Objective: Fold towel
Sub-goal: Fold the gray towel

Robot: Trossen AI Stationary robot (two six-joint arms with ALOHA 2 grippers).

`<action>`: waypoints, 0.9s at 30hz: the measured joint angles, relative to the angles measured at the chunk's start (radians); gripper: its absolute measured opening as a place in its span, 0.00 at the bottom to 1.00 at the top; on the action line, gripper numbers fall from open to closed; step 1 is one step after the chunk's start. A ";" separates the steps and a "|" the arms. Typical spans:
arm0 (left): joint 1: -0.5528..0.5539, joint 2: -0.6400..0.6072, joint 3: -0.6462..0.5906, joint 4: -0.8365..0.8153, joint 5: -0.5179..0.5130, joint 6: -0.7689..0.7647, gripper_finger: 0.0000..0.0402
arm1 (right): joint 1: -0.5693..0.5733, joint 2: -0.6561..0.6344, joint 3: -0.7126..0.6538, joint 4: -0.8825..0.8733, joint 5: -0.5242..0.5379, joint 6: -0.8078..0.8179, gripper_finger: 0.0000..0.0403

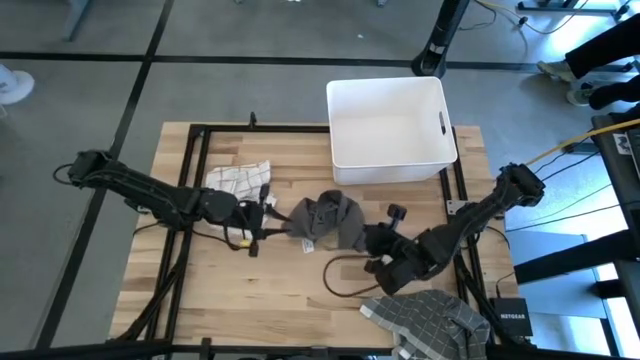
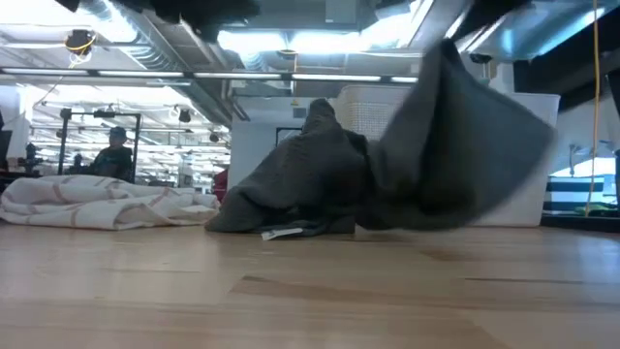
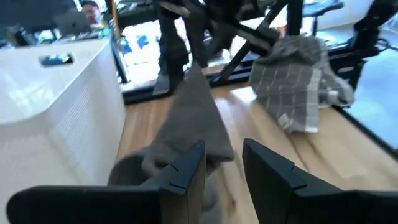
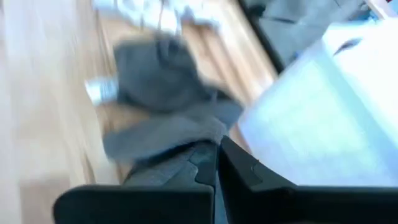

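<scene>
Folding barely begun, judged from the lie of things: crumpled dark grey cloth towel point(image 1: 325, 220) bunched mid-table in soft peaks, no flat panel or crease yet; spreading and every fold left to do; right gripper point(image 4: 216, 163) pressed together, pinching one towel corner and lifting it; left gripper point(image 3: 222, 163) spread partway at the towel's opposite edge, holding nothing evident; matte limp fabric on pale planked wooden table point(image 1: 250, 290); rigid white plastic bin point(image 1: 390, 120) behind; checked grey towel point(image 1: 425, 315) and white striped towel point(image 1: 238, 178) heaped aside
</scene>
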 joint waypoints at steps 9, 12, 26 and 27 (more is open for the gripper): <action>-0.040 0.025 0.013 0.063 -0.021 0.055 0.25 | -0.151 -0.001 0.215 0.043 0.015 -0.154 0.02; -0.041 0.092 0.014 0.141 -0.040 0.081 0.25 | -0.205 -0.001 0.218 0.068 0.008 -0.182 0.01; -0.049 0.525 0.269 0.181 -0.360 0.136 0.25 | -0.258 0.000 0.217 0.090 0.001 -0.230 0.01; -0.054 0.547 0.284 0.181 -0.412 0.153 0.25 | -0.257 0.000 0.217 0.090 0.006 -0.230 0.01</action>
